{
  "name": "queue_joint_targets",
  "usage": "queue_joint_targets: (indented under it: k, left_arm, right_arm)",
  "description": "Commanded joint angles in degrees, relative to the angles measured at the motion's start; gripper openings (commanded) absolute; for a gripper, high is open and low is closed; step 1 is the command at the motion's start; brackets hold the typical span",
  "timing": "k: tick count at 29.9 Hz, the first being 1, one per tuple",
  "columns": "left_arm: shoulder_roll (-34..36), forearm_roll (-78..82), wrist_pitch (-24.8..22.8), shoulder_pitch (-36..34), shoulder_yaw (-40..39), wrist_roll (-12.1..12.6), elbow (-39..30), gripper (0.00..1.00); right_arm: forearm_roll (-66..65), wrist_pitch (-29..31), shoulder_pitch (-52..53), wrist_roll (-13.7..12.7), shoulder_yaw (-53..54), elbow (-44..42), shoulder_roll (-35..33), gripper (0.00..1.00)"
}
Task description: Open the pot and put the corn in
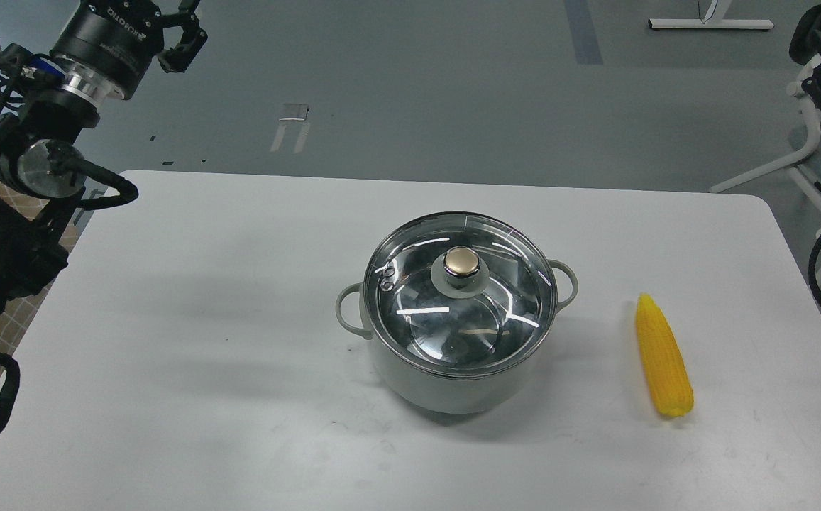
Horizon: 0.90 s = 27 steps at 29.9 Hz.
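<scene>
Yellow corn (663, 358): lies on the white counter (204, 341), right of the pot, pointy end facing away.
Pot (456, 333): mid-counter, glass lid (461, 298) on, gold knob (461, 262) up.
Left pincer (182, 32): far off up-left, fully open, holding nothing.
Right pincer: at the top-right edge.

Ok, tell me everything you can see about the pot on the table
The pot is round with a pale grey-white body and a shiny steel rim. It has two small loop handles, one on each side. A glass lid sits closed on top, with a gold knob at its centre; the steel inside shows through the glass. It stands upright near the middle of the white table. Nothing touches it: the corn lies apart on its right, and the left gripper is far off.
</scene>
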Motion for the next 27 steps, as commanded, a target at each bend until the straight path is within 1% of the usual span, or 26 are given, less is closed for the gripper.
queue_joint_targets:
  k: [1,9,12,15,20,23,24,26,27]
  left_arm:
    - [-0.1,0.2,0.0,0.1,0.1,-0.1,0.0,0.98]
    - [0.1,0.6,0.0,-0.1,0.1,0.0,0.0,0.98]
    - [0.9,0.9,0.0,-0.1,0.1,-0.3,0.0,0.98]
    - [1.1,0.7,0.0,0.1,0.1,-0.9,-0.8,0.98]
    - [1.5,2.6,0.0,0.2,0.4,-1.0,-2.4,0.97]
    - [5.1,11.1,0.0,1.6,0.4,-1.0,-10.3,0.93]
    - [7.1,16.4,0.0,2.4,0.4,-1.1,-14.7,0.92]
    - [8.4,22.1,0.1,3.0,0.3,-1.1,-19.2,0.92]
    - [9.3,28.4,0.7,3.2,0.3,-1.1,-23.0,0.92]
  right_arm:
    - [0.0,0.0,1.8,0.2,-1.8,-1.5,0.1,1.00]
    - [0.3,0.0,2.0,0.0,-2.5,-0.3,-0.5,1.00]
    - [0.3,0.0,1.8,0.1,-1.9,-1.3,-0.7,1.00]
    - [0.3,0.0,1.4,0.3,-1.8,-1.3,-0.4,1.00]
    - [0.3,0.0,1.4,0.3,-1.8,-1.1,-0.2,1.00]
    - [0.5,0.0,1.0,0.4,-1.4,-0.8,-0.5,1.00]
    - [0.5,0.0,0.7,0.4,-1.1,-0.6,-0.6,1.00]
    - [0.5,0.0,0.5,0.4,-1.0,-0.5,-0.6,1.00]
    - [0.5,0.0,0.3,0.4,-0.6,-0.4,-0.6,1.00]
